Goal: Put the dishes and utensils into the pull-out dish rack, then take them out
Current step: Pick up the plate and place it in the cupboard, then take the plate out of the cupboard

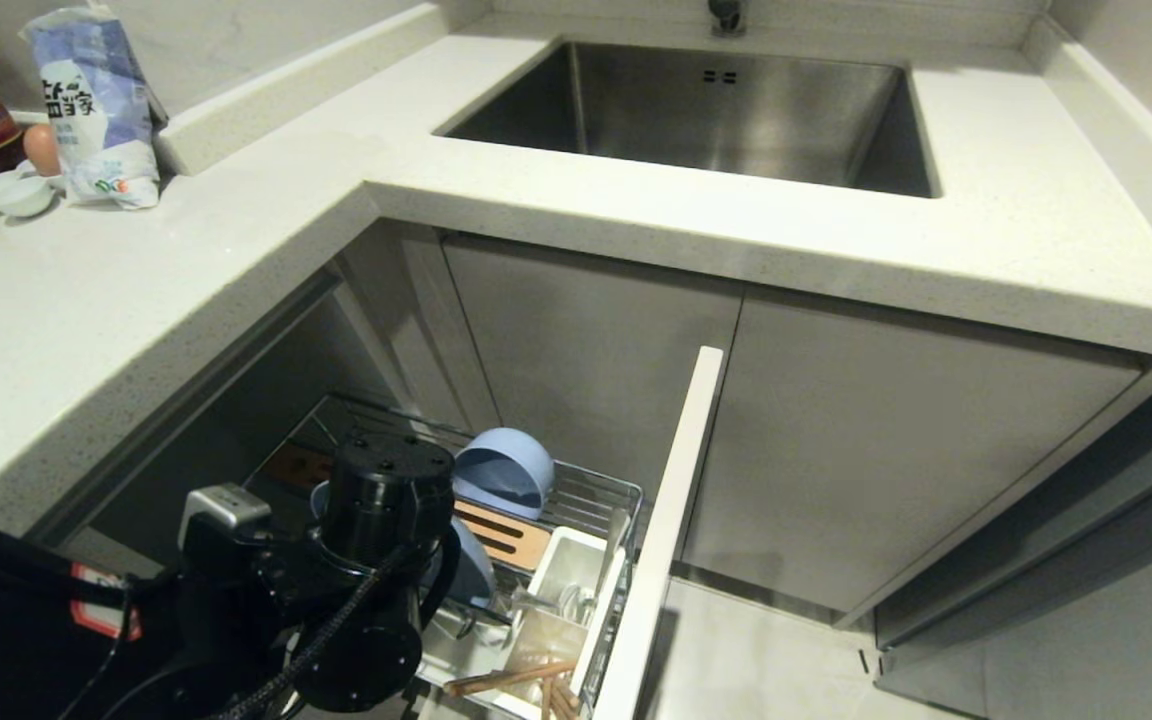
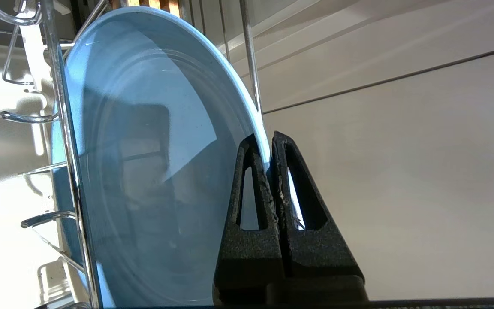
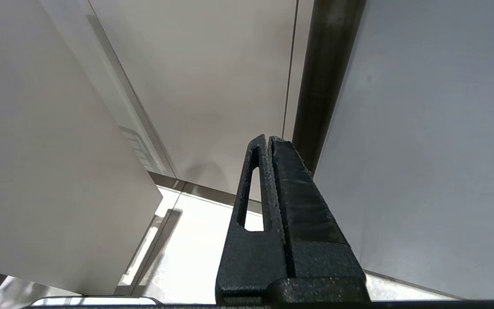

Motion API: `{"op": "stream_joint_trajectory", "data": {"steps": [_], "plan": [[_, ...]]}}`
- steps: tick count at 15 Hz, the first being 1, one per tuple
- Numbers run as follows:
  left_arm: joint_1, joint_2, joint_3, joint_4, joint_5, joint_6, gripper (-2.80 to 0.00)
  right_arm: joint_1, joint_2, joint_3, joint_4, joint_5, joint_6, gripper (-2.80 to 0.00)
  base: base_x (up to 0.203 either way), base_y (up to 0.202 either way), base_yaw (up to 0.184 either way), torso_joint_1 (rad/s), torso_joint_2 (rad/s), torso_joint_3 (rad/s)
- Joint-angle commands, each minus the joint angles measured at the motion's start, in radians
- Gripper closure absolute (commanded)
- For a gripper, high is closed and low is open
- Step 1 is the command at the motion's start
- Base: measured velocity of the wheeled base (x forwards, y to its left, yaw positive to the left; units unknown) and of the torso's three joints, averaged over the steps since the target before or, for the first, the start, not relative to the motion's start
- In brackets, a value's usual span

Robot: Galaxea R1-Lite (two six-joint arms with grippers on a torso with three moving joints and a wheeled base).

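Our left hand (image 2: 269, 148) is clamped tight on the rim of the one light-blue plate (image 2: 144, 163), which stands on edge among the chrome wires of the pull-out dish rack (image 2: 69, 171); past the plate's rim on the hand's side we see only bare pale cabinet doors.

Our right hand (image 3: 268, 143) is pressed shut on nothing, parked beside plain cabinet panels.

From the head we see the left arm low at the left, covering most of the plate (image 1: 471, 570). The rack (image 1: 596, 495) is drawn out below the desk (image 1: 136, 290), its pale front (image 1: 671, 520) edge-on. In it we count one blue bowl (image 1: 504, 470) on its side, one slotted wooden bar (image 1: 501, 535) and one white caddy (image 1: 561, 585). Chopsticks (image 1: 511, 680) lie at the caddy's near end, probably two, and one spoon (image 1: 616, 540) lies along its right edge. The sink (image 1: 716, 110) sits well apart, above.
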Motion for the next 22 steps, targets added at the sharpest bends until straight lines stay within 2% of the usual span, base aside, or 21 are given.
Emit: {"op": "stream_joint_trajectory", "data": {"steps": [1, 2, 4, 8, 10, 12, 15, 16, 18, 20, 22], "plan": [[-0.002, 0.004, -0.002, -0.001, 0.002, -0.009, 0.0, 0.0, -0.001, 0.026, -0.001, 0.0, -0.001, 0.0, 0.0, 0.0, 0.0, 0.0, 0.0, 0.0], [-0.004, 0.001, -0.002, 0.002, -0.008, -0.006, -2.8, 0.0, -0.001, 0.026, -0.001, 0.0, 0.001, 0.0, 0.0, 0.0, 0.0, 0.0, 0.0, 0.0], [-0.006, -0.012, -0.006, 0.05, -0.028, -0.01, -2.8, 0.0, -0.001, 0.026, -0.001, 0.0, 0.0, 0.0, 0.0, 0.0, 0.0, 0.0, 0.0, 0.0], [-0.008, -0.063, -0.006, 0.062, -0.025, -0.005, -2.8, 0.0, -0.001, 0.026, -0.001, 0.0, -0.001, 0.0, 0.0, 0.0, 0.0, 0.0, 0.0, 0.0], [-0.023, -0.104, -0.015, 0.122, -0.021, -0.003, -2.8, 0.0, -0.001, 0.026, -0.001, 0.0, -0.001, 0.0, 0.0, 0.0, 0.0, 0.0, 0.0, 0.0], [-0.058, -0.172, -0.035, 0.238, -0.021, -0.001, -2.8, 0.0, -0.001, 0.026, -0.001, 0.0, 0.0, 0.0, 0.0, 0.0, 0.0, 0.0, 0.0, 0.0], [-0.117, -0.327, -0.104, 0.481, -0.021, -0.003, -2.8, 0.0, -0.001, 0.026, -0.001, 0.0, 0.001, 0.0, 0.0, 0.0, 0.0, 0.0, 0.0, 0.0], [-0.138, -0.381, -0.139, 0.553, -0.021, -0.002, 0.0, 0.0, -0.001, 0.026, -0.001, 0.0, -0.001, 0.0, 0.0, 0.0, 0.0, 0.0, 0.0, 0.0], [-0.174, -0.467, -0.236, 0.701, -0.02, 0.014, 0.0, 0.0, -0.001, 0.026, -0.001, 0.0, -0.001, 0.0, 0.0, 0.0, 0.0, 0.0, 0.0, 0.0], [-0.184, -0.508, -0.349, 0.805, -0.02, 0.071, 0.0, 0.0, -0.001, 0.026, -0.001, 0.0, -0.001, 0.0, 0.0, 0.0, 0.0, 0.0, 0.0, 0.0], [-0.186, -0.54, -0.446, 0.827, -0.019, 0.264, 0.0, 0.0, -0.001, 0.026, -0.001, 0.0, -0.001, 0.0, 0.0, 0.0, 0.0, 0.0, 0.0, 0.0]]}}
